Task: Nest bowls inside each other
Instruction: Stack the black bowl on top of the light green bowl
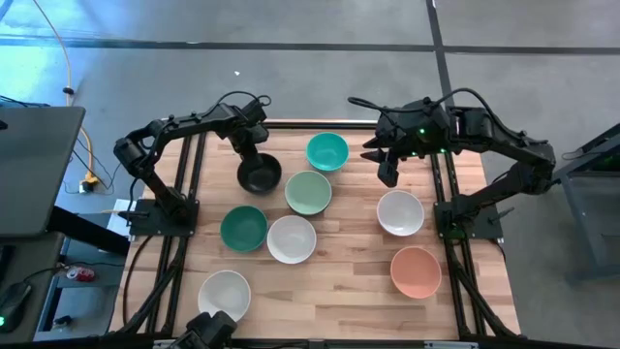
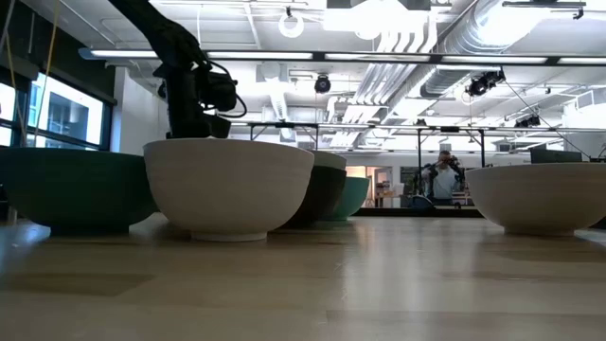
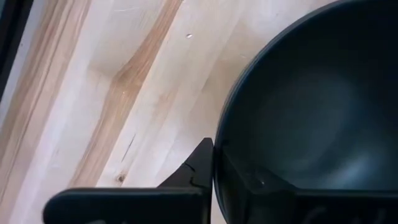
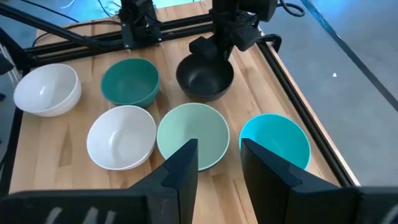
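**Left gripper on the black bowl's rim; right gripper waits open to the right of the teal bowl**

The left gripper (image 1: 254, 155) sits at the far rim of the black bowl (image 1: 260, 175), one finger inside the wall and one outside it, so the jaws straddle the rim and look closed on it; the left wrist view shows the dark wall (image 3: 298, 118) running straight up between them. The bowl seems to rest on the wooden table (image 1: 349, 281) or just off it; which cannot be told.

From these jaws, the mint bowl (image 1: 308, 192) lies just beside the black one, toward the right arm, and the teal bowl (image 1: 327, 151) stands a little further the same way. The dark green bowl (image 1: 243, 228) lies on the near side, with a white bowl (image 1: 291, 238) beside it. Being round, the bowls offer no long axis; any point on a rim serves.

The right gripper (image 1: 387, 167) hangs with its jaws apart and empty, the teal bowl (image 4: 275, 140) and mint bowl (image 4: 193, 135) just ahead of its fingertips. The left arm is the nearer to the black bowl.
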